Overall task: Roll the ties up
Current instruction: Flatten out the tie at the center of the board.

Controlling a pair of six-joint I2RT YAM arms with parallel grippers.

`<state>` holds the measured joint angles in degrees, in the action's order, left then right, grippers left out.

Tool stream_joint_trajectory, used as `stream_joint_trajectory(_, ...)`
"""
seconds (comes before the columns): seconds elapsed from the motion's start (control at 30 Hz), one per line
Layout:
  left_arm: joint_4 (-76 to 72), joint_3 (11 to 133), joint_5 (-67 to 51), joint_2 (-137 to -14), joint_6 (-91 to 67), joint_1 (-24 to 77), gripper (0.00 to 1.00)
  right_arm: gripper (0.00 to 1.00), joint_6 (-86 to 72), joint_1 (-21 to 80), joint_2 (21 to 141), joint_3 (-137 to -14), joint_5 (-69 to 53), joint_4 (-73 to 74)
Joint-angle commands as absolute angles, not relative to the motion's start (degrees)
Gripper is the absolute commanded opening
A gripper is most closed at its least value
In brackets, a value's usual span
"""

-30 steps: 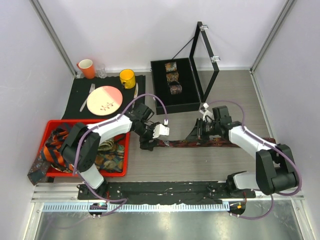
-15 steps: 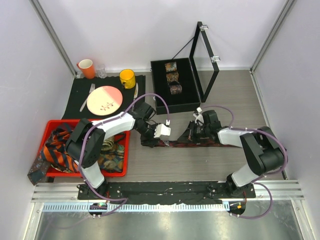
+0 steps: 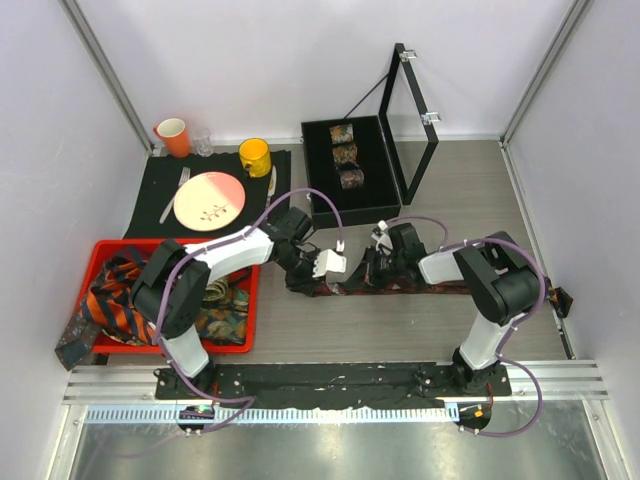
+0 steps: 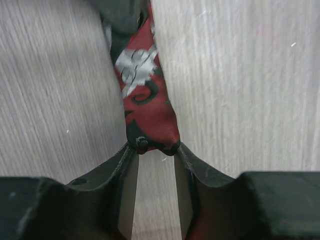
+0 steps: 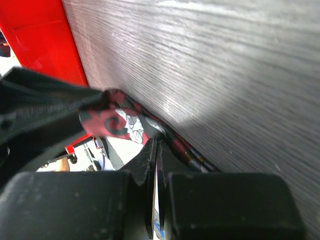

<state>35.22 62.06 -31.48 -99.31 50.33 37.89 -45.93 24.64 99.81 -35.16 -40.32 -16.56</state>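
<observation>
Where the tie lies: dark red patterned tie (image 4: 145,110) flat on the table (image 3: 400,340), running left to right in front of both arms, starting just right of the red bin (image 3: 170,347).
Left gripper (image 4: 152,147): low over the tie's narrow left end. The jaws stand part-way apart and the fabric's end sits just between the fingertips, touching both. Cannot tell whether it is clamped.
Right gripper (image 5: 156,145): down on the tie just beside the left gripper. The jaws are pressed together to a hairline slit. The tie passes at the tips; cannot tell whether fabric is caught.
Change from earlier frames: the right gripper has slid leftward along the tie, from in front of the box's right corner to close by the left gripper, and its elbow has swung in toward the middle. The left gripper has shifted slightly rightward. All else is unmoved.
Rolled ties (image 3: 345,155): three coils in a row in the black box (image 3: 370,205), its lid (image 3: 410,125) standing open.
Loose ties (image 3: 215,300): heaped in the red bin. A dark patterned tie (image 3: 90,320) spills over its left rim.
Back left: black mat (image 3: 150,215) with plate (image 3: 210,200), fork (image 3: 170,198), yellow mug (image 3: 254,157), orange cup (image 3: 172,137) and glass (image 3: 203,143).
Surface: grey wood-grain, with a metal rail (image 3: 330,412) at the near edge.
Room: white walls (image 3: 250,60) with aluminium posts (image 3: 105,75).
</observation>
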Motion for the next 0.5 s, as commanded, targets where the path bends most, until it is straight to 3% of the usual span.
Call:
stream_joint_trajectory(0.0,34.54,65.47,-34.98,-96.50,45.72,40.16,0.36,0.06,-44.47,24.79,101.60,-36.83,-39.72,-17.49)
stream_joint_trajectory(0.47,28.48,70.31,-30.50,-102.74,38.32,44.65,0.35,0.09,-44.21,24.61,95.82,-37.27,-41.22,-14.15)
